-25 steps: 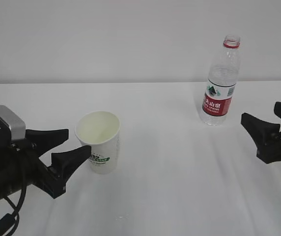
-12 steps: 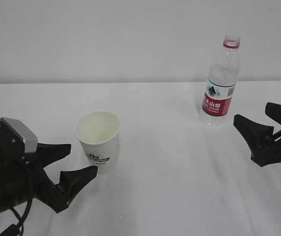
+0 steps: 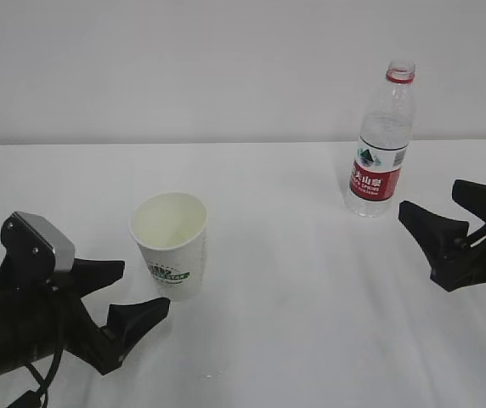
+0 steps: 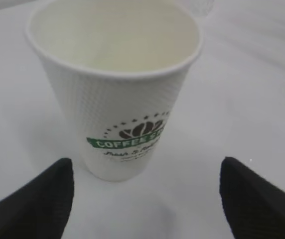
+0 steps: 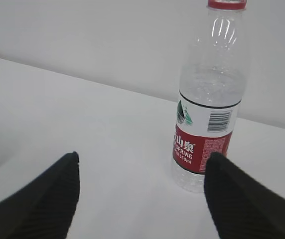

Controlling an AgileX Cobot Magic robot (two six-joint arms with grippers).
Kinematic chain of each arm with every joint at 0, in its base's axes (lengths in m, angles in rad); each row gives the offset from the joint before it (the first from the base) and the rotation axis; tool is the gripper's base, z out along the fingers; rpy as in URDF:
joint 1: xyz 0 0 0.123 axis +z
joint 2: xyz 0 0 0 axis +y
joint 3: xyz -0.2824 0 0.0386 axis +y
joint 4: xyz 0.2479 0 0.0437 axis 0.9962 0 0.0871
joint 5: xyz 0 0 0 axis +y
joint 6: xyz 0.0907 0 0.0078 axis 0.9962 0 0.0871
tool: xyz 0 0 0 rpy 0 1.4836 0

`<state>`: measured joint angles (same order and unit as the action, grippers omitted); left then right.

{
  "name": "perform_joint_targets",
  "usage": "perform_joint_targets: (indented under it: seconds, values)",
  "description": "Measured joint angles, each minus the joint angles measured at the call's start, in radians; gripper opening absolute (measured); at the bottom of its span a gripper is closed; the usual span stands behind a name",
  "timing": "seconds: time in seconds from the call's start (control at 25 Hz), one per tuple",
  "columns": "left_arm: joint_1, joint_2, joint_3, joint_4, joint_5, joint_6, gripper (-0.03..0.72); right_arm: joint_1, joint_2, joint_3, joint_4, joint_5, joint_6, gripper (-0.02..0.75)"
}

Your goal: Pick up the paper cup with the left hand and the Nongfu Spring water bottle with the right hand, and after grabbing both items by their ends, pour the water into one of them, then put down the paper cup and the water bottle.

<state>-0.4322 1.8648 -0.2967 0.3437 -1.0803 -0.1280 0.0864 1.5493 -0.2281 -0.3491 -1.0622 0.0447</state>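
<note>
**Two open grippers, two light targets that could tip**

The left gripper [image 3: 126,294] stood wide open, holding nothing, low over the table [image 3: 294,280] with its fingers [image 4: 30,206] spread to either side of the cup [image 3: 170,245]. In the left wrist view the cup sat upright between them, touching neither, its base just ahead of the tips. The near fingertip in the exterior view lay just beside the cup's foot. An empty paper cup is light: had one finger met it first as the jaws shut, it would likely have slid or toppled instead of being gripped. A low grip on a tapered wall could also have squeezed the cup upward out of the pads, and too hard a squeeze could have creased it.

The right gripper [image 3: 441,224] was likewise open and empty, well short of the bottle [image 3: 382,140], which stood upright near the table's far edge. The bottle was tall, uncapped and narrow-based; a nudge from one finger could have knocked it over and spilled it. How much water it held was hard to tell. A squeeze on its thin ribbed wall might have pushed water out of the open neck.
</note>
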Motion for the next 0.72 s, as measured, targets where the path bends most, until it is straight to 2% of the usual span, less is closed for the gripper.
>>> perform_joint_targets:
  seconds: [0.72]
  values:
    - [0.0,0.12,-0.122,0.0,0.003,0.0,0.691,0.0,0.023,0.02,-0.002,-0.002,0.0,0.587]
